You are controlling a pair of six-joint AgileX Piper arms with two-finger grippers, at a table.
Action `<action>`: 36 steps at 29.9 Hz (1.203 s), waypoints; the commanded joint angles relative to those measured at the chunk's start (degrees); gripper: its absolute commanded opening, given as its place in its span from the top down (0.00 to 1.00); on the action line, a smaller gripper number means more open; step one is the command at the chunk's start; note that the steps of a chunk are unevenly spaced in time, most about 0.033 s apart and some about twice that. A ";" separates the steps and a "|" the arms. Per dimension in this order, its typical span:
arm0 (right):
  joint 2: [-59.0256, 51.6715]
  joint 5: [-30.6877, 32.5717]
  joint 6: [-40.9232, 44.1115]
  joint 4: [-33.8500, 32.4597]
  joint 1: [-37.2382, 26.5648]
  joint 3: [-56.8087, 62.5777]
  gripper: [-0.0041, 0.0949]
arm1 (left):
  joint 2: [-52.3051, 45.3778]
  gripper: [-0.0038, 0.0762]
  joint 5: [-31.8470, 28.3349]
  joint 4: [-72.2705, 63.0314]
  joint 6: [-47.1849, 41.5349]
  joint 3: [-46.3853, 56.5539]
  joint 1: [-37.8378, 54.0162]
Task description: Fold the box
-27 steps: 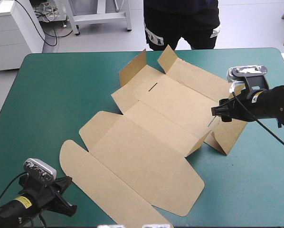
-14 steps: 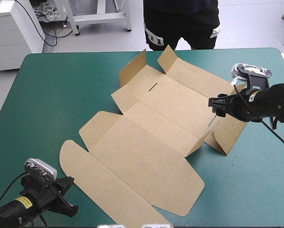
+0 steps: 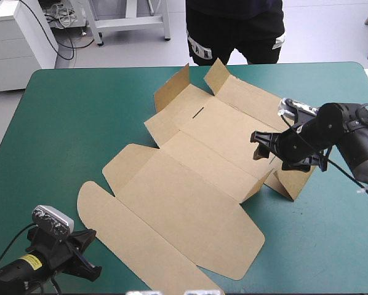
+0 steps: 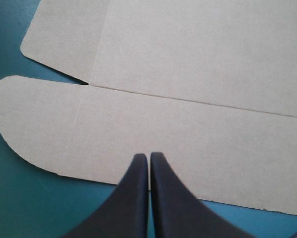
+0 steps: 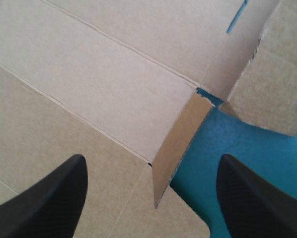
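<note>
The brown box [image 3: 190, 184] lies mostly flat across the middle of the teal-green table, with flaps raised at its far end and a wall flap standing at its right side. My right gripper [image 3: 260, 145] hangs open over that right side; the right wrist view shows the small upright flap [image 5: 181, 141] ahead, between the two spread fingers [image 5: 54, 196]. My left gripper [image 3: 90, 265] is shut near the table's front left corner, off the board. In the left wrist view its tip [image 4: 149, 157] points at the rounded lid flap [image 4: 64, 129].
Bare teal-green cover [image 3: 79, 117] stretches along the left and far left of the box. A strip of bare cover [image 3: 332, 227] also lies to the right of the box, under my right arm.
My right gripper has swung left and down over the box's right side, and the arm has rotated. The left gripper and the box have stayed put.
</note>
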 commanded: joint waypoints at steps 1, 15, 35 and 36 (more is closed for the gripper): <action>-1.37 -1.43 0.29 2.50 -0.23 2.34 0.28 | 0.50 0.96 -2.76 -1.63 -0.12 -1.38 0.12; 2.90 -5.90 5.70 2.93 0.26 6.44 0.28 | 0.50 0.96 -2.65 -1.63 -0.21 -1.38 0.12; 7.69 -6.03 4.15 5.07 0.40 6.54 0.28 | 0.50 0.96 -2.76 -1.63 -0.21 -1.38 0.12; 7.69 -6.03 4.15 5.07 0.40 6.54 0.28 | 0.50 0.96 -2.76 -1.63 -0.21 -1.38 0.12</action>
